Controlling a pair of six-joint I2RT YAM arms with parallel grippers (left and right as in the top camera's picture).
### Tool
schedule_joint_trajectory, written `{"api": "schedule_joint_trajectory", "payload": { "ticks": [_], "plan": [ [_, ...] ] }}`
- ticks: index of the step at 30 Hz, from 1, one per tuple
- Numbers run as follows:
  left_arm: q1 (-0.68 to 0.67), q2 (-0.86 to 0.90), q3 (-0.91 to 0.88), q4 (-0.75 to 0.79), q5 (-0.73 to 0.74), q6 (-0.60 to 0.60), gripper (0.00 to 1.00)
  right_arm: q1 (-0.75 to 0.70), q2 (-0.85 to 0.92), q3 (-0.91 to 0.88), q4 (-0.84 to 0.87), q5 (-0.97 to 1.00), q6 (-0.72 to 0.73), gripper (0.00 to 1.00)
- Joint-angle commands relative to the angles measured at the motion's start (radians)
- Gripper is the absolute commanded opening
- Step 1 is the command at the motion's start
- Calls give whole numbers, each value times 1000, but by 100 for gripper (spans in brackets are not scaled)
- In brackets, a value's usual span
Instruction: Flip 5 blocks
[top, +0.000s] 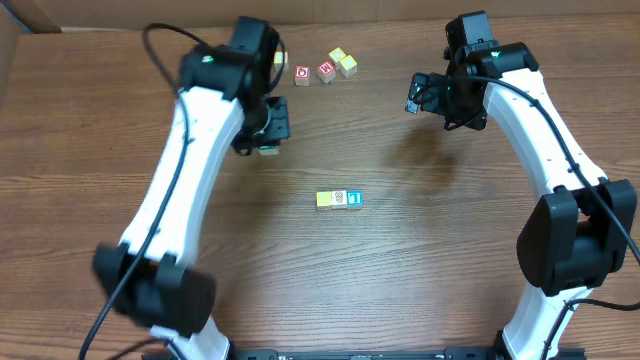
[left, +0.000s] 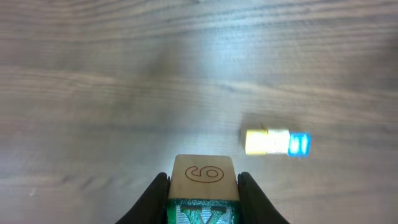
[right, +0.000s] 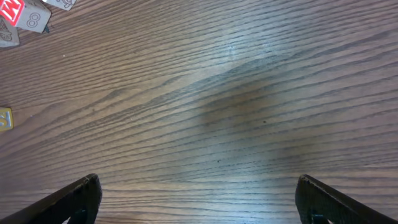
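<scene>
My left gripper (left: 204, 198) is shut on a wooden block (left: 204, 177); a cream face printed with a 6 shows on it, with a green printed face below. Overhead, that gripper (top: 266, 138) hangs over the table's upper left, the green block (top: 267, 149) just showing under it. A short row of three blocks (top: 339, 199), yellow, cream and blue, lies at the table's middle. In the left wrist view the row (left: 274, 142) is blurred, ahead and to the right. My right gripper (top: 416, 95) stands open over bare wood (right: 199, 208), holding nothing.
Two red-faced cubes (top: 313, 72) and three pale yellow cubes (top: 343, 61) lie at the back of the table. The right wrist view catches a red cube (right: 11, 7), a cube printed 8 (right: 37, 18) and a yellow bit (right: 5, 118) at its left edge.
</scene>
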Motion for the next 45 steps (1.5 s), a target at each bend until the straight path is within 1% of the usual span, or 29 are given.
{"api": "schedule_joint_trajectory", "payload": {
  "ticks": [1,4,8,12,13,14,15,19,21,23,24,25,26,27,30,32,34,38,39,40,41,45],
  "plan": [
    [-3,-33,8,-48,22,-23,20,1,-3,8,6,-6,-8,100],
    [-16,-35,-5,-96,22,-53,19,1,-3,8,6,-6,-8,100],
    [-52,-35,-87,-61,20,-81,19,1,-3,8,6,-6,-8,100],
    [-87,-35,-215,45,21,-109,20,1,-3,8,6,-6,-8,100],
    [-97,-35,-283,109,21,-114,20,1,-3,8,6,-6,-8,100],
    [-98,-35,-295,122,20,-113,20,1,-3,8,6,-6,-8,100],
    [-100,-35,-340,169,20,-113,22,1,-3,8,6,-6,-8,100],
    [-100,-34,-496,333,42,-128,23,1,-3,8,6,-6,-8,100],
    [-99,-34,-552,386,45,-128,25,1,-3,8,6,-6,-8,100],
    [-96,-34,-582,418,43,-127,28,1,-3,8,6,-6,-8,100],
    [-94,-34,-583,421,43,-127,33,1,-3,8,6,-6,-8,100],
    [-92,-34,-582,425,43,-127,44,1,-3,8,6,-6,-8,100],
    [-89,-34,-580,428,43,-126,51,1,-3,9,6,-6,-8,100],
    [-86,-34,-575,428,44,-127,55,1,-3,8,6,-6,-8,100],
    [-78,-35,-561,425,44,-127,58,1,-3,8,6,-6,-8,100],
    [-75,-35,-551,410,45,-127,55,1,-3,8,6,-6,-8,100],
    [-74,-35,-549,389,45,-127,44,1,-3,8,6,-6,-8,100],
    [-74,-34,-549,332,21,-127,30,1,-3,8,6,-6,-8,100],
    [-74,-34,-550,321,18,-127,22,1,-3,8,6,-6,-8,100],
    [-74,-34,-552,315,22,-128,6,1,-3,8,6,-6,-8,100],
    [-75,-34,-556,313,30,-131,4,1,-3,8,6,-6,-8,100],
    [-100,-34,-582,300,109,-135,4,1,-3,8,6,-6,-8,100]
  ]
}}
